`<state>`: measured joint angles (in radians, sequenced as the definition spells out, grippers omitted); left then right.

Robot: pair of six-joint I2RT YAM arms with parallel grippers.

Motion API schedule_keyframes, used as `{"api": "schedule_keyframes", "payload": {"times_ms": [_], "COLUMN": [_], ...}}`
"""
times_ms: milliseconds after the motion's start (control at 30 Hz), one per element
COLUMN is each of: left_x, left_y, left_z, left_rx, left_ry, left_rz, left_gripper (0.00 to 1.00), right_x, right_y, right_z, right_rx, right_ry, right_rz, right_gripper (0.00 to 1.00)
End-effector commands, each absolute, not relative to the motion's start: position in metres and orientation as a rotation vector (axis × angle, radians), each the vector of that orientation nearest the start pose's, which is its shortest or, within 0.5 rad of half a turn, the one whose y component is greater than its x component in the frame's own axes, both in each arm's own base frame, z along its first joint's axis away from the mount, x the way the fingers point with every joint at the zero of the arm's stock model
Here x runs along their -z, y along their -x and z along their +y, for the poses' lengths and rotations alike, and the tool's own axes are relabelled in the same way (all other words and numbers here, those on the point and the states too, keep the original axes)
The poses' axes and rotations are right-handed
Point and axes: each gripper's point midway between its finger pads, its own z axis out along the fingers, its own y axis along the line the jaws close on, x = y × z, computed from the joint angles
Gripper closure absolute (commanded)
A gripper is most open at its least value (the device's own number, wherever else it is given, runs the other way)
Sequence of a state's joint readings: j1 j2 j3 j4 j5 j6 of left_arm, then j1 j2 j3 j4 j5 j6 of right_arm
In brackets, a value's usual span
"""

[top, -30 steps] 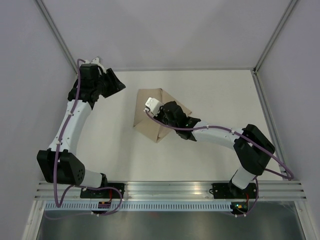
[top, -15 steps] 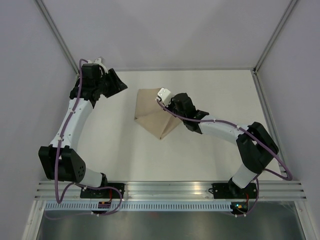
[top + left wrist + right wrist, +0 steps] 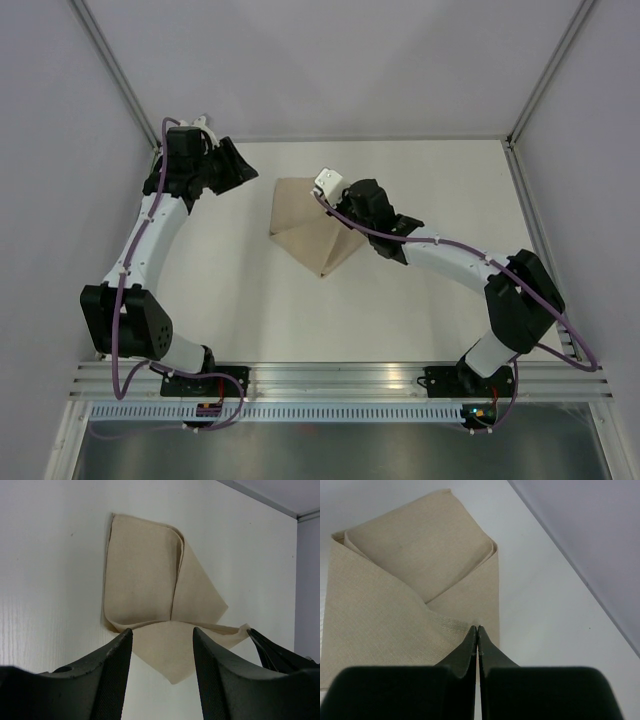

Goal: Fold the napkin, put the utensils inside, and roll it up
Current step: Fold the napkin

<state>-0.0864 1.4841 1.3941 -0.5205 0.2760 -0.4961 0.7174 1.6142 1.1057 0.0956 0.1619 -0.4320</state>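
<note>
The tan napkin lies folded into a kite shape at the middle of the white table, with overlapping flaps; it also shows in the left wrist view and the right wrist view. My right gripper is at the napkin's right corner, jaws shut and pinching the cloth edge there, which is lifted slightly. My left gripper is open and empty at the back left, apart from the napkin, its fingers framing the near napkin tip. No utensils are in view.
The white table is boxed in by grey walls at the back and both sides, with a metal frame post at the back right corner. The arm bases sit on the rail at the near edge.
My right gripper has moved from over the napkin's middle toward the back right, and the napkin's right flap has been drawn in. The left gripper has shifted slightly to the right.
</note>
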Motion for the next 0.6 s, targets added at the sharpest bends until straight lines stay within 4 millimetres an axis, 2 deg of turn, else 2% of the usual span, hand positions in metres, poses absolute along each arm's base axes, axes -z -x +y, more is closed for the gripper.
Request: {"api": "schedule_keyframes", "payload": {"times_ms": [0,200,333,567], "left_x": [-0.255,-0.254,-0.251,-0.248], "left_y": [-0.418,-0.420,-0.420,-0.419], "left_z": [-0.109,-0.110,-0.111,-0.112], "left_rx": [0.675,0.681,0.690,0.692], "left_ry": [0.250,0.249,0.251,0.252], "left_rz": [2.180,2.179,2.184,2.190], "left_gripper": [0.43,0.43,0.44,0.44], "right_x": [-0.224,-0.238,-0.246,-0.245], "right_y": [-0.397,-0.390,-0.383,-0.356], "right_z": [0.286,0.287,0.297,0.325], "right_rx": [-0.044,-0.061,-0.073,-0.072], "right_ry": [0.923,0.926,0.945,1.027], "right_rz": [1.653,1.634,1.618,1.573], "right_gripper": [1.00,1.00,1.00,1.00]}}
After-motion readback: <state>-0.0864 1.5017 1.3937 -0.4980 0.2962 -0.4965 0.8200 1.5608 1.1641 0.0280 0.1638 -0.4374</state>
